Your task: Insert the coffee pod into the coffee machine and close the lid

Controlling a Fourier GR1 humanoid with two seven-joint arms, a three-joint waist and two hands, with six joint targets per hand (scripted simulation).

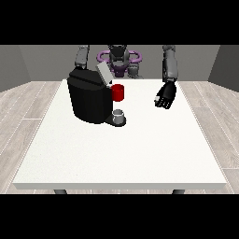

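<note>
Black coffee machine (89, 99), lid (103, 73) raised; no readable lettering

A black coffee machine (88, 100) stands on the white table (126, 154), towards its far side at the view's left. Its grey lid (103, 73) is tilted up and open. A red cup (118, 92) sits just beside the machine at the view's right, and a small grey cup (119, 115) rests on the machine's base below it. The hand at the view's right (165, 96) hangs well apart from the machine, fingers relaxed.

Hand at view's left, behind coffee machine (88, 100)
</note>
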